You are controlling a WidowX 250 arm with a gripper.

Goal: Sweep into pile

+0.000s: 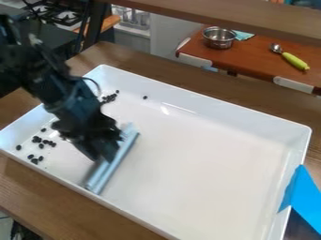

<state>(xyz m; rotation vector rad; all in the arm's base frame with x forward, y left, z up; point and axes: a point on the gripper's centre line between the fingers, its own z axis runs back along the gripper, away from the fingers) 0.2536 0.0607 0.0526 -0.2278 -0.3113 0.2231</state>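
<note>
My end effector is clamped on a pale-blue sweeper in a white tray, black pieces scattered at left. Beneath is a brown wooden table; behind, a reddish counter holds a metal bowl and green-handled spoon.

One white tray, one light-blue sweeper, one metal bowl, one green-handled spoon, one blue piece of tape, over a dozen black beans (some too bunched to tally).
</note>
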